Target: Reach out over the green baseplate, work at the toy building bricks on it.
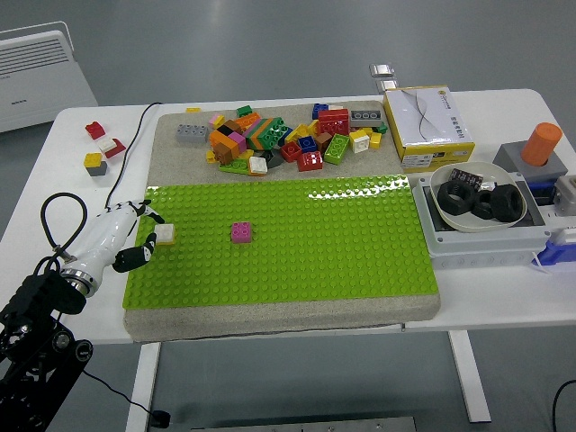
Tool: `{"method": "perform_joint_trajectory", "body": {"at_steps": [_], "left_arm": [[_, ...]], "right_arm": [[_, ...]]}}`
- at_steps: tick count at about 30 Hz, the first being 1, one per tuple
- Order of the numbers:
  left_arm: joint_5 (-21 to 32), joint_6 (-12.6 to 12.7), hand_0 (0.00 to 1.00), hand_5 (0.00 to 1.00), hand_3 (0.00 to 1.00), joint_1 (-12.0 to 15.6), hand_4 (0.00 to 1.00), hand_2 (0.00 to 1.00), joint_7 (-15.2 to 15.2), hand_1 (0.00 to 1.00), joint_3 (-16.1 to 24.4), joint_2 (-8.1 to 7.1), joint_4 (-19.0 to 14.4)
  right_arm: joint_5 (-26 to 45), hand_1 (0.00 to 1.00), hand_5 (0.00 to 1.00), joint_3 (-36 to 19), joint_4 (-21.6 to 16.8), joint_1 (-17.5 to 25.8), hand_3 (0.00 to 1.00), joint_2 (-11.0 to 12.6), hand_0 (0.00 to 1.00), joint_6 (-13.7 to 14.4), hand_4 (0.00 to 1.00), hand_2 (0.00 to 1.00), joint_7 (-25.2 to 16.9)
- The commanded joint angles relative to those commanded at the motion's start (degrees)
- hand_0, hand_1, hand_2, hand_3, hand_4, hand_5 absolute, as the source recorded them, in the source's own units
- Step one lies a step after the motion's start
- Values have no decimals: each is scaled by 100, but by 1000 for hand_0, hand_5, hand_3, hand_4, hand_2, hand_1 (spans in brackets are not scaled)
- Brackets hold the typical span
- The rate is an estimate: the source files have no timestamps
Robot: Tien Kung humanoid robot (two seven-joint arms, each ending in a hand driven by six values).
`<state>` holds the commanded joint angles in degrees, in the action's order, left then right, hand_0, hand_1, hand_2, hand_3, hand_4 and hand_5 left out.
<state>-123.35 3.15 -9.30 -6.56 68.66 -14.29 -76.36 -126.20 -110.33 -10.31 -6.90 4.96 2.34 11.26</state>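
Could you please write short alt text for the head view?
The robot's left hand reaches onto the green baseplate's left edge beside a white brick; a pink brick sits further right, loose bricks piled behind.
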Motion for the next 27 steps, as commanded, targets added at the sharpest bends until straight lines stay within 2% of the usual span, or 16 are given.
{"method": "perform_joint_trajectory", "body": {"at_steps": [1,2,7,8,16,27], "left_arm": [[20,-77,982,46,659,3,532,957,-47,961,12,-5,-44],[53,-126,992,76,770,2,613,994,-72,973,21,-8,-72],[206,-359,992,76,770,-123,613,994,-171,973,6,-51,-80],[216,-379,993,86,796,-165,654,998,-179,975,-20,-63,-42],[371,-563,995,66,775,-612,631,998,-231,980,-373,-180,420],[571,-658,997,99,725,-819,639,998,-241,982,-520,-200,655]], "right_arm": [[-10,667,994,-11,0,-1,753,6,669,-1,769,742,-2],[-17,667,989,-20,0,-2,754,10,668,-3,768,737,-4],[-70,667,989,-67,0,-9,754,31,668,-11,768,737,-10],[-78,666,992,-72,0,-12,754,34,669,-12,767,737,-11],[-190,667,996,-161,0,-55,754,62,669,-30,762,735,-18],[-327,665,995,-297,0,-78,752,90,667,-49,760,732,-28]]}}
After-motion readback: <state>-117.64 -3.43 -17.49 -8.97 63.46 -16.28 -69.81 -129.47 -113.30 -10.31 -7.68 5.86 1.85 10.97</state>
